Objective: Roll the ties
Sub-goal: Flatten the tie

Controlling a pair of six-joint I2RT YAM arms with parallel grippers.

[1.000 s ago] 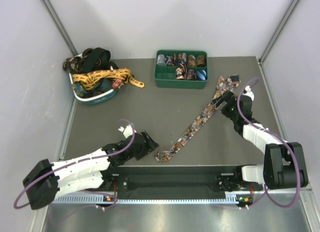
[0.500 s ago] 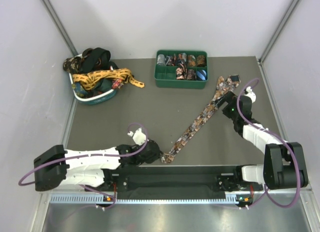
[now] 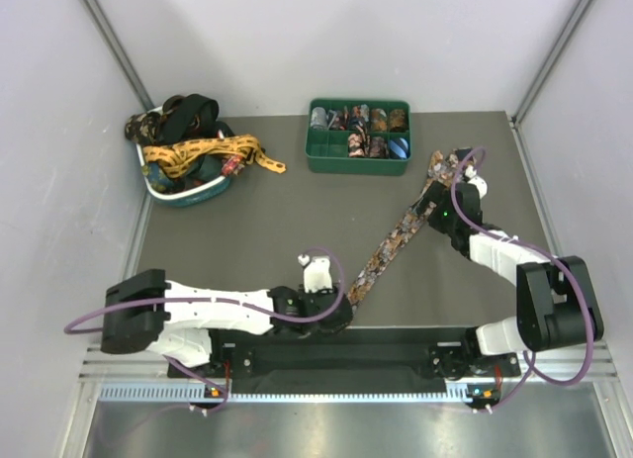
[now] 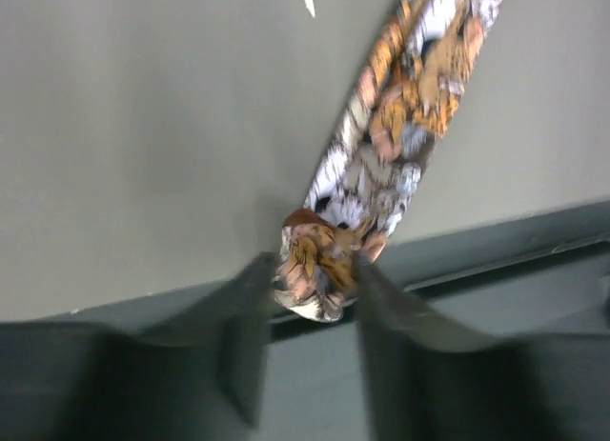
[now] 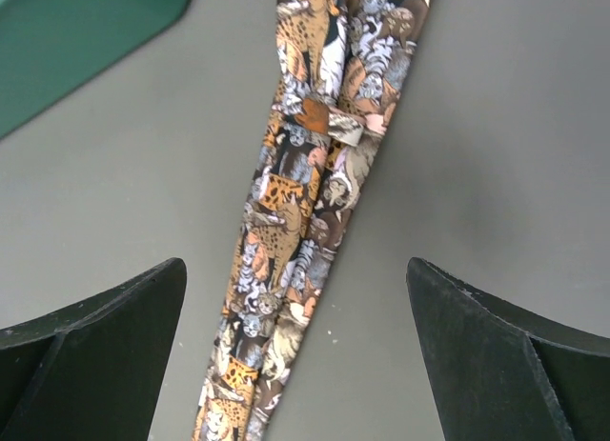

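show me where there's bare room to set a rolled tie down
Widest bare table lies between the tie basket, green tray and the animal-print tie. A smaller patch sits between that tie and the right arm. Crowded: near edge around the left gripper.

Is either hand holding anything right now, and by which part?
The left hand pinches the brown patterned tie at its narrower near end. The right hand hangs open over the tie's wider stretch, holding nothing.

No text, label, brand or number can be read.
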